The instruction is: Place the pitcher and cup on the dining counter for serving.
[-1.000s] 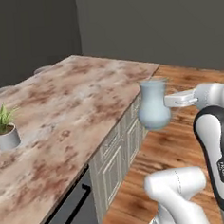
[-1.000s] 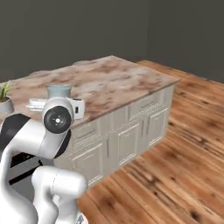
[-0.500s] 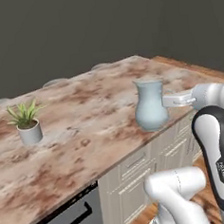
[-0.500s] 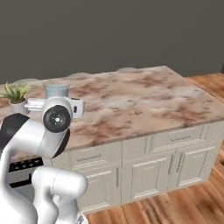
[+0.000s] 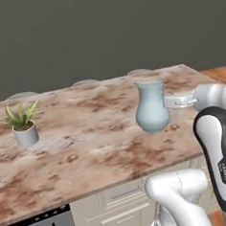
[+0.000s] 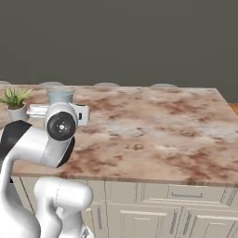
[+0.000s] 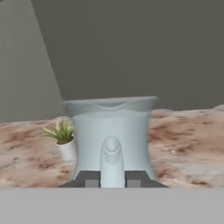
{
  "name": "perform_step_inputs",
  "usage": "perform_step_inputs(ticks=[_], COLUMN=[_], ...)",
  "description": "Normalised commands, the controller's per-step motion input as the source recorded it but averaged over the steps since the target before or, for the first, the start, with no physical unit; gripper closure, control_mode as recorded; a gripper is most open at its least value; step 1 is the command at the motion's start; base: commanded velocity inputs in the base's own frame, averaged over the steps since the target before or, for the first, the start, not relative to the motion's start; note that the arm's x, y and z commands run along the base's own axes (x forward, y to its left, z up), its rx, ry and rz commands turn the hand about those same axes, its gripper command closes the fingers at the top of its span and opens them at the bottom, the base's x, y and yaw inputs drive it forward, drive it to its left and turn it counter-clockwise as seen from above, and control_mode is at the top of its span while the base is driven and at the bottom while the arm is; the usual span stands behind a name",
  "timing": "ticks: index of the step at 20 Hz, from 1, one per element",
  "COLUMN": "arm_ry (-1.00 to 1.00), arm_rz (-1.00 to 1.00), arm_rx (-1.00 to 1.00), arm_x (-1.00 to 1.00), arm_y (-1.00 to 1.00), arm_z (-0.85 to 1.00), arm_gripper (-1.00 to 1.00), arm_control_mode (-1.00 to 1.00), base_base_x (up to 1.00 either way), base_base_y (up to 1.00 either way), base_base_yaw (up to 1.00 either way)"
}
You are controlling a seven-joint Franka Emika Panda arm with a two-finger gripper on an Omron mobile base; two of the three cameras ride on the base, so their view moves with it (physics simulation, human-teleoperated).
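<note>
**Over the table's near half: pitcher held by its handle**

Above the marbled table (image 5: 88, 136), the pitcher (image 5: 152, 107) hangs upright directly at the tip of the end effector (image 5: 168, 102), which comes at it from 3 o'clock in the left base view. In the hand view the pitcher (image 7: 111, 131) stands dead ahead at 12 o'clock, its handle running down between the two dark fingertips (image 7: 89, 178), which sit one to each side of the handle and pinch it; the jaws are nearly together, clamped on that narrow handle. Whether the pitcher's base touches the stone or floats just above it cannot be told from these views.

From the right base view the pitcher's rim (image 6: 61, 96) peeks over the arm's round dark-faced joint, with the end effector's pale body (image 6: 39, 110) stretched level toward 9 o'clock.

The arm rises from the lower right of the left base view, bends at a dark elbow, and the wrist reaches out horizontally toward 9 o'clock over the table's near edge, hand level.

A small potted plant (image 5: 23, 124) in a grey pot stands on the table well apart from the pitcher, at 9 o'clock of it; in the hand view the same plant (image 7: 64, 139) shows just beside the pitcher's left flank, farther back.
</note>
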Motion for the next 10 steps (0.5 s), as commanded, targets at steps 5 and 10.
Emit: perform_step_inputs(ticks=[5,10], arm_ry=[0.01,0.13], arm_rz=[0.39,0.6], arm_rx=[0.0,0.0], arm_x=[0.44,1.0], arm_y=[-0.35,-0.13], arm_z=[-0.16,-0.47], arm_gripper=[1.0,1.0], arm_control_mode=[-1.0,-1.0], base_base_x=[0.2,0.0], base_base_y=[-0.33,0.0], base_base_yaw=[0.24,0.0])
